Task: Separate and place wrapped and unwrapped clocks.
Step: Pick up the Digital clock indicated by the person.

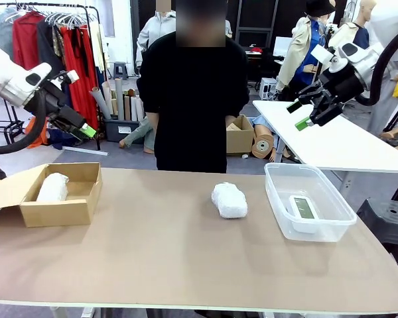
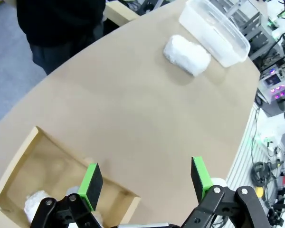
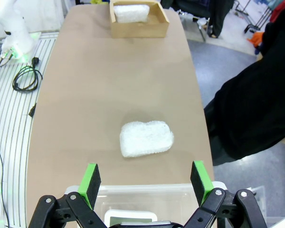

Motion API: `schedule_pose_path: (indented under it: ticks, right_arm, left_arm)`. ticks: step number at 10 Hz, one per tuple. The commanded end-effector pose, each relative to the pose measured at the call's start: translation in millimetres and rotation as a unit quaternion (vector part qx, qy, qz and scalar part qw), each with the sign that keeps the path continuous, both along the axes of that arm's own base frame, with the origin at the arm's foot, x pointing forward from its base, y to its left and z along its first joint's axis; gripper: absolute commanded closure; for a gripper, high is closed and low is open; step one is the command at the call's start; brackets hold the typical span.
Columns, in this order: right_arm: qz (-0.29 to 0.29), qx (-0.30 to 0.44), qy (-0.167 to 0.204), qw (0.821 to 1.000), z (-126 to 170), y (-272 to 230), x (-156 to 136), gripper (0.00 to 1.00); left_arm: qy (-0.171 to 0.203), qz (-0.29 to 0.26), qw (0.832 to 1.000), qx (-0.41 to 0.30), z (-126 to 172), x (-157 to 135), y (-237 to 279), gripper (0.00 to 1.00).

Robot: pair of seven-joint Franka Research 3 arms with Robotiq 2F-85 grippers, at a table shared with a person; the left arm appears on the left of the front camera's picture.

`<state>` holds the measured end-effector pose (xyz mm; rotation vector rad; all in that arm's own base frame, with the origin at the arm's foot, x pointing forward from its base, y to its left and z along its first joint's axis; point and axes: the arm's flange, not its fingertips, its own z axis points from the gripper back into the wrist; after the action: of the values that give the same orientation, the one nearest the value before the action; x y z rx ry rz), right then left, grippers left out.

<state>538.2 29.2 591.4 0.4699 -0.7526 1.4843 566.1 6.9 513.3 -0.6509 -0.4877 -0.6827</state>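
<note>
In the front view the loose bundle [image 1: 229, 200] lies on the table [image 1: 152, 265] a little right of centre. It is near the tub [image 1: 276, 199] that holds the bare clock [image 1: 304, 209], and well apart from the box [image 1: 56, 213] at the left, where the boxed bundle [image 1: 53, 187] sits. Both arms hang high. The left gripper [image 1: 86, 130] is above the box, its jaws hard to read here, and the right gripper [image 1: 298, 114] is above and beyond the tub, jaws apart and empty. The right gripper looks the nearer to the loose bundle, whose long axis runs roughly from near edge to far edge. In the left wrist view the left jaws stand wide with nothing between them. The box is just below the pads [image 2: 90, 180], and the loose bundle lies far up the table beside the tub, on a slant. In the right wrist view the right jaws also stand wide and empty. The loose bundle lies just ahead, past the tub rim and centred between the pads, with its long axis in line with them. I judge that a grab by this arm would need the wrist rolled to span the short side, then a carry across to the box.
</note>
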Motion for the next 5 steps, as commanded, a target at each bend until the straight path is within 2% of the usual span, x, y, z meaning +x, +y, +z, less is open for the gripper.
schedule_pose_path:
  ticks: [1, 2, 3, 4, 5]
  right_arm:
    - [0.001, 0.000, -0.001, 1.000, 1, 0, 0, 0.00]
    - [0.001, 0.000, -0.001, 1.000, 1, 0, 0, 0.00]
    - [0.001, 0.000, -0.001, 1.000, 1, 0, 0, 0.00]
    - [0.001, 0.000, -0.001, 1.000, 1, 0, 0, 0.00]
    - [0.001, 0.000, -0.001, 1.000, 1, 0, 0, 0.00]
  left_arm:
    - [-0.004, -0.001, 1.000, 0.000, 0, -1, 0, 0.04]
    - [-0.054, -0.010, 0.999, 0.000, 3, -5, -1, 0.04]
    - [-0.118, -0.020, 0.993, -0.006, 1, -14, -10, 0.04]
    - [-0.166, -0.045, 0.984, -0.037, 0, -14, -9, 0.04]
    - [-0.182, -0.066, 0.979, -0.070, 1, -16, -10, 0.04]
